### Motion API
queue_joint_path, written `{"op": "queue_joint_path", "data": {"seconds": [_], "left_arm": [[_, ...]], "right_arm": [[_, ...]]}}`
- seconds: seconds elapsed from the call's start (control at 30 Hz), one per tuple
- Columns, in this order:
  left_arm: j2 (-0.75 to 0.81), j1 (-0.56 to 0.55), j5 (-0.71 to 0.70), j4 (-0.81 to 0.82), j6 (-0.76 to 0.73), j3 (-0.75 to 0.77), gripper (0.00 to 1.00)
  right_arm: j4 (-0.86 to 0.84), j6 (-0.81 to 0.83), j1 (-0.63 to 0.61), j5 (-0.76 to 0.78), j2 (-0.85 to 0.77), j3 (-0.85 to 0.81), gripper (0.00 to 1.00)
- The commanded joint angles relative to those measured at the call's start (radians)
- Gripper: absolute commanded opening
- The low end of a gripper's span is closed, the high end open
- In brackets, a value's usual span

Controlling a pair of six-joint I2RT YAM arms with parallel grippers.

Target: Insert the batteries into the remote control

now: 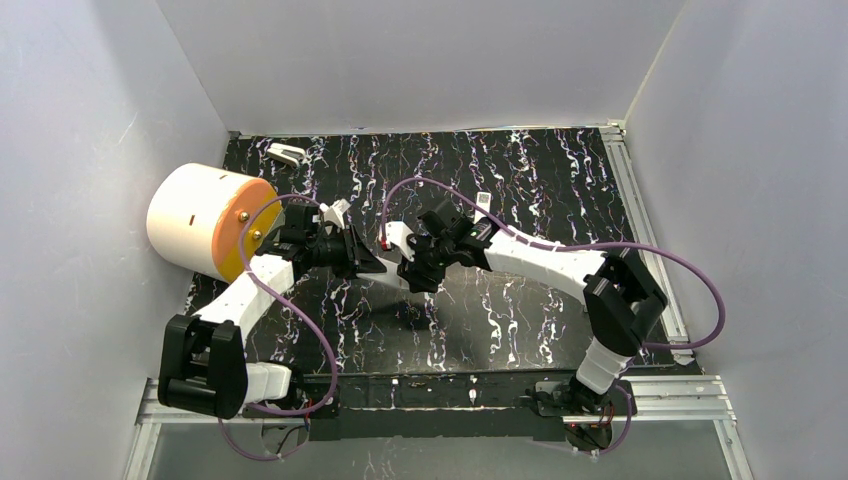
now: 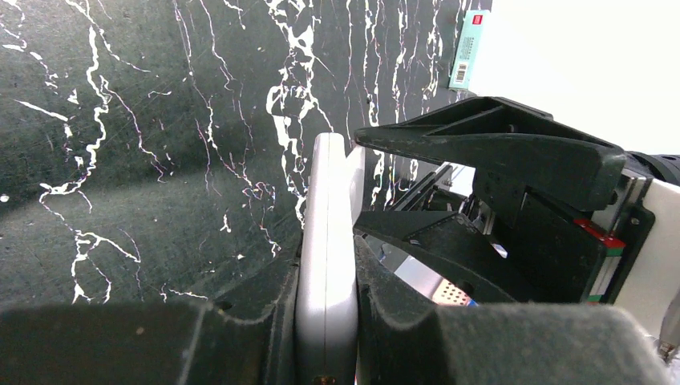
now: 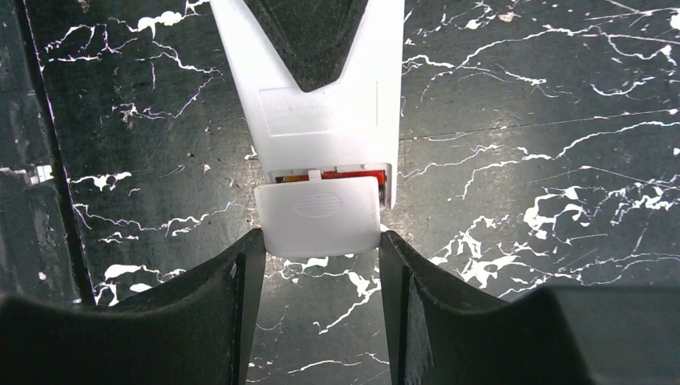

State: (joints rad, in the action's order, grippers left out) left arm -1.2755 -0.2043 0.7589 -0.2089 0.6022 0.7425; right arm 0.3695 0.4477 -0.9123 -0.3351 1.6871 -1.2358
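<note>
- Left gripper (image 2: 323,281): pressed together on the remote control (image 2: 327,200). It holds the white body edge-on, with one black pad on each flat face, at the bottom centre of the left wrist view.
- Remote control (image 3: 321,104): in the right wrist view its back fills the upper centre, above the black marbled table (image 3: 521,241). A dark finger of the left claw lies over its upper end.
- Battery cover (image 3: 319,210): a white flap at the lower end of the remote, not fully home, with a narrow slit open along its upper edge.
- Batteries (image 3: 353,174): a red-orange strip shows through that slit, inside the compartment.
- Right gripper (image 3: 321,239): jaws partly spread, with the two fingertips pinching the lower corners of the battery cover.
- Top view: both claws meet at the centre of the table (image 1: 520,330).
- Top view, surroundings: a white drum (image 1: 195,220) with an orange face lies at the left edge, and a second remote (image 1: 287,153) sits in the upper left corner.
</note>
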Motion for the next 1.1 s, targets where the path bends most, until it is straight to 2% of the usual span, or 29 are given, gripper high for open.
{"op": "queue_joint_path", "data": {"seconds": [0.0, 0.67, 1.07], "left_arm": [[0.007, -0.007, 0.057, 0.004, -0.016, 0.006, 0.0], [-0.006, -0.018, 0.11, -0.007, -0.045, 0.015, 0.0], [-0.009, -0.024, 0.094, -0.028, -0.053, 0.029, 0.0]], "right_arm": [[-0.02, 0.003, -0.006, 0.008, 0.002, -0.034, 0.5], [-0.021, 0.006, -0.016, 0.039, 0.027, -0.063, 0.5], [-0.005, -0.009, -0.016, 0.069, 0.041, -0.067, 0.5]]}}
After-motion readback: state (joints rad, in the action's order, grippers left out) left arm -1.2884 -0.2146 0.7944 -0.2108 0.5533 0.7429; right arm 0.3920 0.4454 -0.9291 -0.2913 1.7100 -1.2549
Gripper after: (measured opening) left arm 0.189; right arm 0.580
